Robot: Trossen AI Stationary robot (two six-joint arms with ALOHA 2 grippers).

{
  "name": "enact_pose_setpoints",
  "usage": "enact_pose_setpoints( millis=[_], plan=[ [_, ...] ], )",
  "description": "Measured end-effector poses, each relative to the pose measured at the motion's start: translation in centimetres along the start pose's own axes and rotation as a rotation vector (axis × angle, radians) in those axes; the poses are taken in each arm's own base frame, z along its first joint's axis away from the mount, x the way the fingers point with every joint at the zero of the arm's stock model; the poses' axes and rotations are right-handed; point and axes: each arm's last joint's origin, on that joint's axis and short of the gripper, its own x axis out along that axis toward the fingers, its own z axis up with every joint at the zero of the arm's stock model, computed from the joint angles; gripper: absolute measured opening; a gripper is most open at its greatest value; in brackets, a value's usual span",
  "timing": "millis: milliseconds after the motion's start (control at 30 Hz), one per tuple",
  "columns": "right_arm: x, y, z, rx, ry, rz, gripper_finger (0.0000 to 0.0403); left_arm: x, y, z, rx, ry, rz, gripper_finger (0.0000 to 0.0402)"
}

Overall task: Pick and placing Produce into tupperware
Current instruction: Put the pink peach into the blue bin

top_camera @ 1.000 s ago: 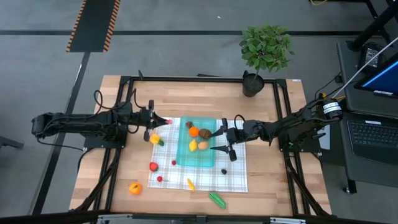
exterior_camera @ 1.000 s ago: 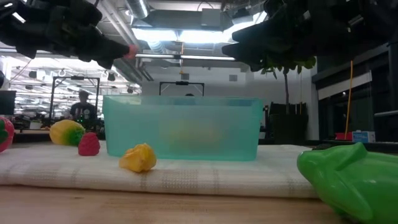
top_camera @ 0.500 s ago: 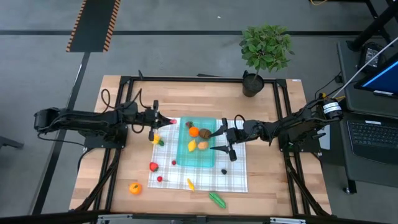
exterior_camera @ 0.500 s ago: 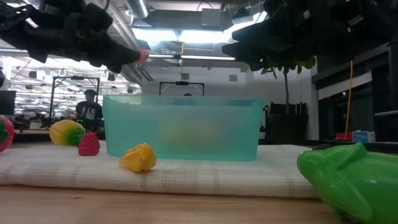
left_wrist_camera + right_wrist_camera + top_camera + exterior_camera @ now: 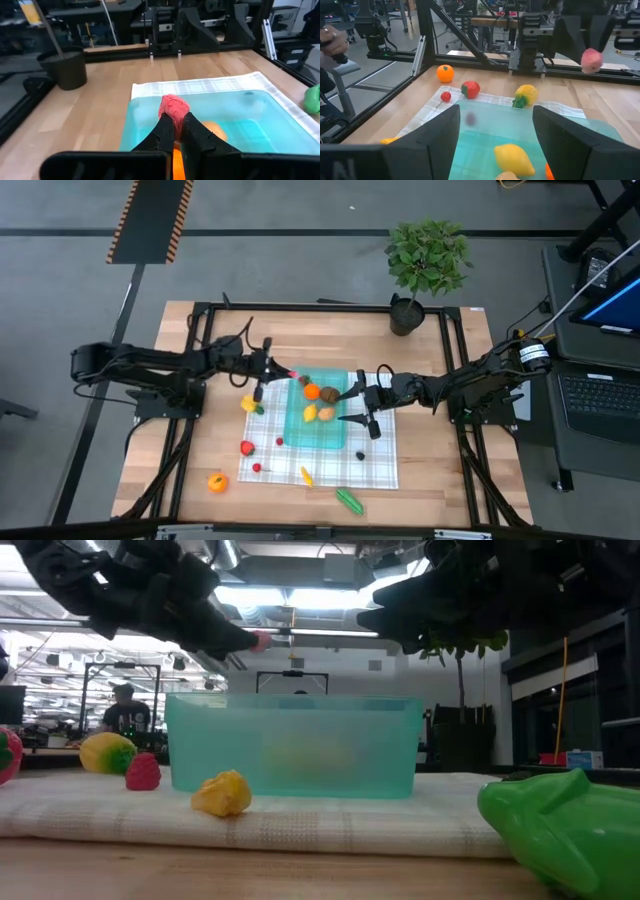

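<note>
The left gripper [image 5: 290,372] is hanging in the air just over the left edge of the teal box [image 5: 298,438]. Its two fingers [image 5: 165,131] are squeezing shut on a small pink-red fruit [image 5: 174,107]. From the low camera, the fruit [image 5: 260,640] is sitting up above the top edge of the box [image 5: 290,755], not inside it.

The right gripper [image 5: 355,405] is waiting over the right side of the box. Its fingers [image 5: 432,137] are standing wide apart, and nothing is between them.

The box is sitting on a white-and-grey checked cloth [image 5: 375,465] in the middle of the wooden table [image 5: 330,330]. A few little fruits are lying inside it, like an orange one [image 5: 312,391], a yellow lemon [image 5: 310,414] and a brown one [image 5: 326,413].

More toy food is lying outside the box. A yellow piece [image 5: 249,403] is just beside its left side. A red strawberry [image 5: 247,447] is on the table near the cloth's left edge, and an orange [image 5: 217,482] is on the bare wood. A green cucumber [image 5: 349,500] is lying at the front edge of the cloth.

A potted plant [image 5: 425,265] is standing at the back of the table.
</note>
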Motion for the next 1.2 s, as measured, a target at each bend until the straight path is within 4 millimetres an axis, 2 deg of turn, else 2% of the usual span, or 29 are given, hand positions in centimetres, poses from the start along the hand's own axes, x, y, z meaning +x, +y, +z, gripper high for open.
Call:
enact_pose_setpoints(
  millis=[233, 600, 1000, 1200],
  plan=[
    [0.0, 0.0, 0.0, 0.0, 0.001, 0.0, 0.0251, 0.9, 1.1, 0.9, -0.056, 0.041, -0.069, 0.0004],
    [0.0, 0.0, -0.1, 0.001, 0.009, 0.001, 0.0251, 1.9, 1.7, 3.2, -0.089, 0.293, -0.124, 0.0004],
    [0.0, 0.0, -0.4, 0.01, 0.042, 0.002, 0.0251, 4.4, 2.5, 2.8, -0.096, 0.432, -0.158, 0.0005],
    [0.0, 0.0, -0.5, 0.031, 0.049, 0.001, 0.0251, 5.3, 2.2, 1.6, -0.108, 0.482, -0.185, 0.0005]
  ],
)
